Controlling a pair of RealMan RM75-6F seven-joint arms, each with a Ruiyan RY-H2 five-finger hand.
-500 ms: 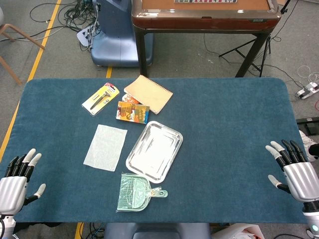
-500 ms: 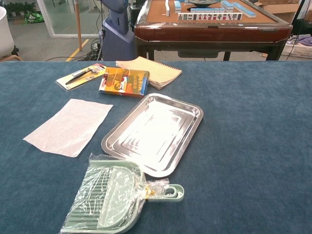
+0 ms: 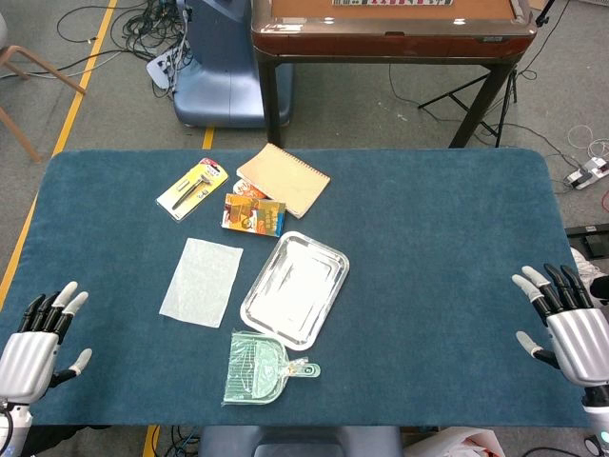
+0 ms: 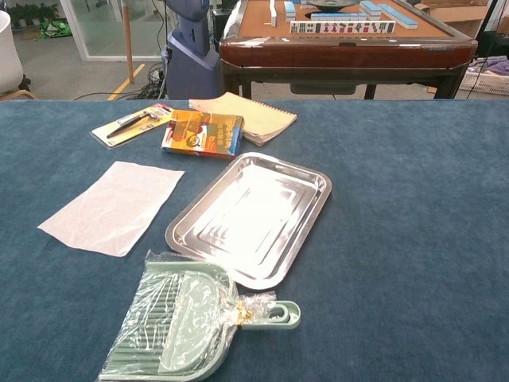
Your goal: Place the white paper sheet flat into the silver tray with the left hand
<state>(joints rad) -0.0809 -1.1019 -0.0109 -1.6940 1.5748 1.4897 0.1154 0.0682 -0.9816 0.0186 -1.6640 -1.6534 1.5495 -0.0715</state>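
Paper not yet touched, tray waiting beside it.
Our left hand (image 3: pixel 33 345) sits lower left, fingers spread and empty; we should pinch the white paper sheet (image 3: pixel 202 282) at centre-left by one edge, then lay it flat in the silver tray (image 3: pixel 295 288).

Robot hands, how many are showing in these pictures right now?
2. The left robot hand hovers open at the blue table's near left corner; the right robot hand hovers open at its near right edge.

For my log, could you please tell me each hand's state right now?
Left hand: open, holding nothing.
Right hand: open, holding nothing.
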